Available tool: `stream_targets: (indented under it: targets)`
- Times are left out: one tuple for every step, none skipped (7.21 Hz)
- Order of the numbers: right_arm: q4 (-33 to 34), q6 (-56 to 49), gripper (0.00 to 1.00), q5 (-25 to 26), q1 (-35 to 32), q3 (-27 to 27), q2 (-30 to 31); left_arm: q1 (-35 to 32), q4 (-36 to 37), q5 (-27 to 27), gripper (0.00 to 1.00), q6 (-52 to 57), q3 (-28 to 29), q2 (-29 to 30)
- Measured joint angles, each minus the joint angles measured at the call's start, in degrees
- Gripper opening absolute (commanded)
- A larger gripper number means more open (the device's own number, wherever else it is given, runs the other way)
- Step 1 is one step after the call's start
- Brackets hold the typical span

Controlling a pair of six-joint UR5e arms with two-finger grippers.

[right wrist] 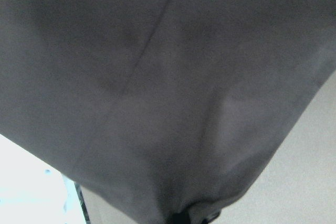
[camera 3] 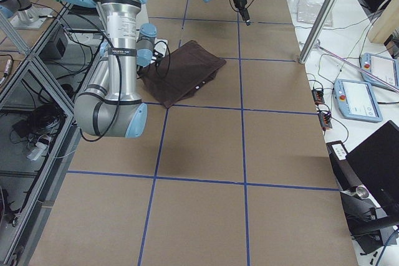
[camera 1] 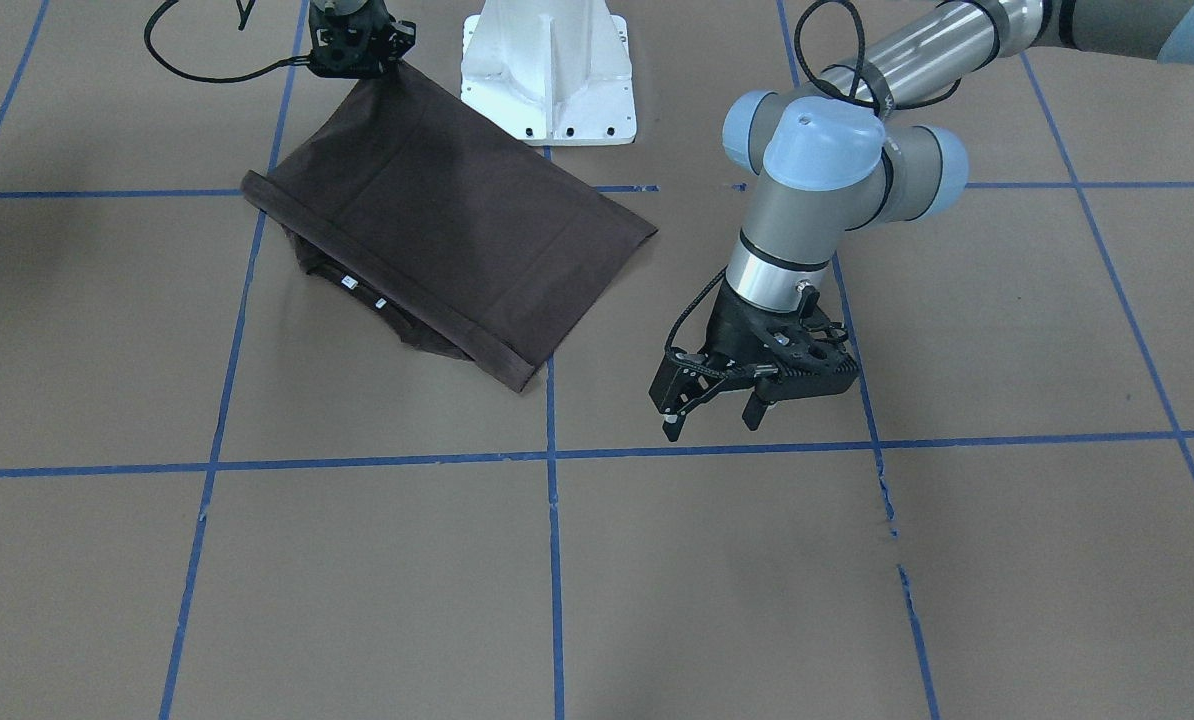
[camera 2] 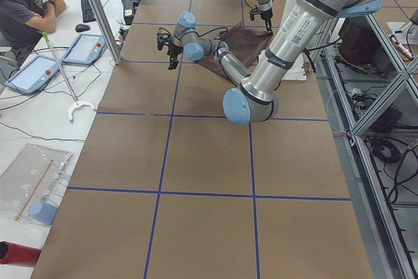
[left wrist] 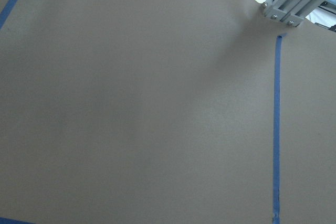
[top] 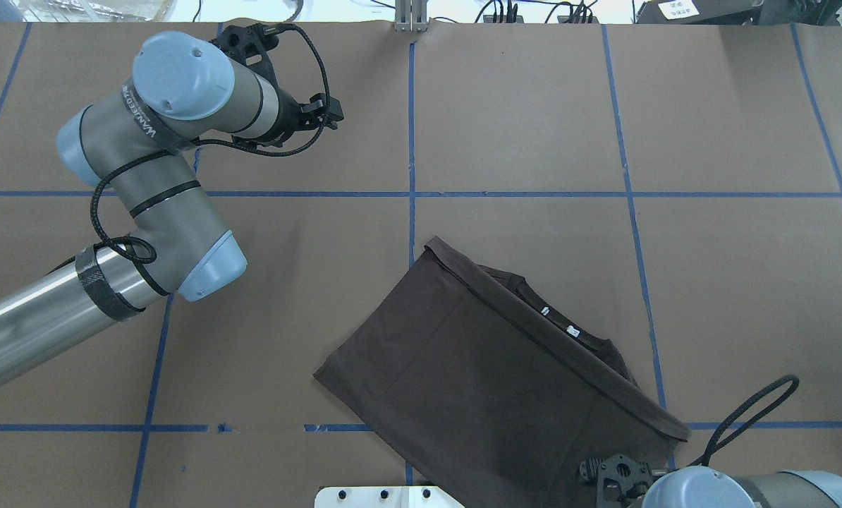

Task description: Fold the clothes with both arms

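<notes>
Overhead and front views opposed, both showing T-shirt (camera 1: 437,220), wrist cameras close

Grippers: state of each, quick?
Left gripper: open, holding nothing.
Right gripper: closed on a corner of the T-shirt.

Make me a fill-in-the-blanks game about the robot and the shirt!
The left gripper is ___ and empty.
The right gripper grips the shirt by one ___.
The tape lines on the table are ___.
Missing words: open, corner, blue.
</notes>
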State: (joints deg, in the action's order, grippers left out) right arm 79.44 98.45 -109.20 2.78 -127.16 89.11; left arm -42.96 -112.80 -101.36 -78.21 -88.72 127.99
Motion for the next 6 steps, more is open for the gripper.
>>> stream_targets:
  targets:
    - [-0.1, 1.3, 1.00, 0.1, -1.2, -0.6, -0.1, 0.3, 0.0, -0.1, 1.00, 0.0, -0.3, -0.1]
    - [-0.3, 1.7, 1.00, 0.1, -4.8, -1.2, -0.5, 1.0, 0.2, -0.7, 1.00, 0.1, -0.8, -0.3]
    - [-0.7, 1.6, 1.00, 0.0, -10.1, -1.6, -1.8, 2.3, 1.3, -2.2, 1.00, -0.6, -2.7, -1.2]
    - [-1.0, 1.3, 1.00, 0.0, -16.4, -1.6, -4.6, 5.0, 4.0, -3.5, 1.00, -3.5, -6.5, -3.0]
    - [-1.1, 0.8, 1.00, -0.2, -23.0, -1.5, -7.8, 8.9, 7.2, -4.0, 1.00, -9.3, -10.7, -4.9]
    - [-1.1, 0.5, 1.00, -0.2, -28.2, -1.3, -10.2, 13.4, 9.4, -3.8, 0.99, -17.0, -13.9, -6.7]
